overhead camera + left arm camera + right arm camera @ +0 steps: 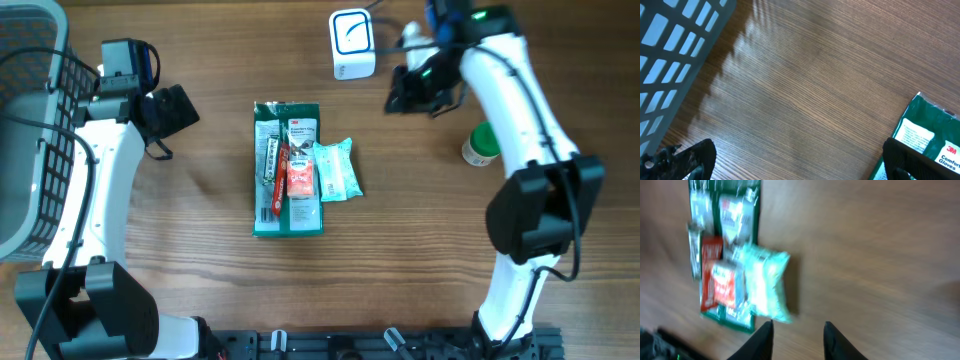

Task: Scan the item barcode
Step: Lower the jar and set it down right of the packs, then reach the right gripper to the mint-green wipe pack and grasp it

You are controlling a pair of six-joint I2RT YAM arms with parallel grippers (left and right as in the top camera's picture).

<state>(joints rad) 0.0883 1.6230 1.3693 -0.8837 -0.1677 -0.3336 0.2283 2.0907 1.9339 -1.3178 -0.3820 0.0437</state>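
Glossy, flat green packet (290, 218) lies on streaked wood-grain table (420, 260).

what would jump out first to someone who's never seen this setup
First the heap in the middle of the table: a green glove pack with a red sachet on top and a pale mint pouch overlapping its edge. Then the white box with a blue-outlined face at the far edge, near the right arm, and the grey mesh basket at the left edge.
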